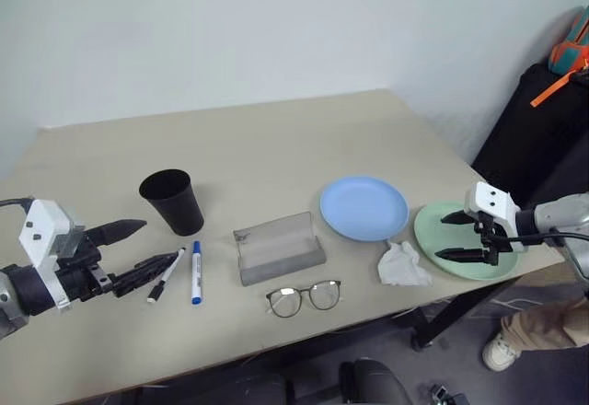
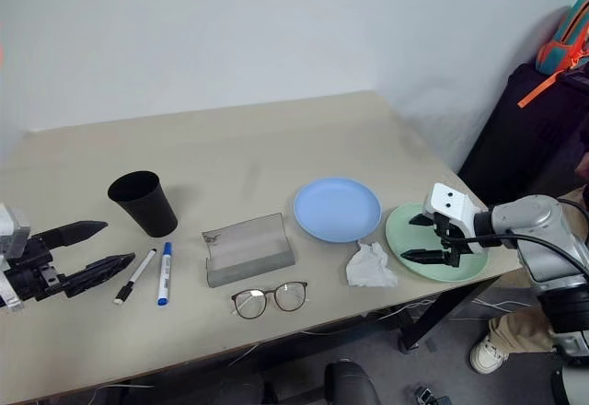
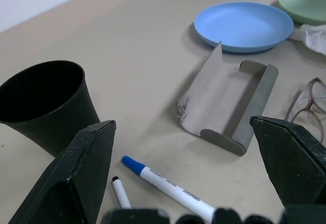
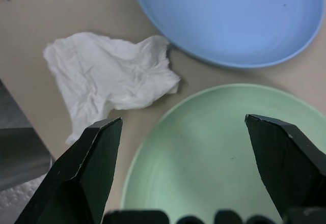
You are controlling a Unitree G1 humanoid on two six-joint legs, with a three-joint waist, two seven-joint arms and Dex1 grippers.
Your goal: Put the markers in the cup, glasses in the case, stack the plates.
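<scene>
The black cup (image 1: 172, 201) stands upright at the left of the table. Just in front of it lie two markers side by side, one black-capped (image 1: 166, 276) and one blue-capped (image 1: 196, 273). My left gripper (image 1: 158, 242) is open, its fingertips just left of the markers. The grey case (image 1: 276, 248) lies open mid-table, and the glasses (image 1: 304, 296) rest in front of it. A light blue plate (image 1: 363, 207) sits right of the case, with the mint green plate (image 1: 425, 230) at the table's right edge. My right gripper (image 1: 441, 237) hovers open over the green plate, empty.
A crumpled white tissue (image 1: 402, 265) lies between the glasses and the green plate. The table (image 1: 276, 138) is bare at the back. Beyond its right edge stand a dark object with an orange and teal bag (image 2: 563, 46) and a person's shoe (image 1: 502, 352).
</scene>
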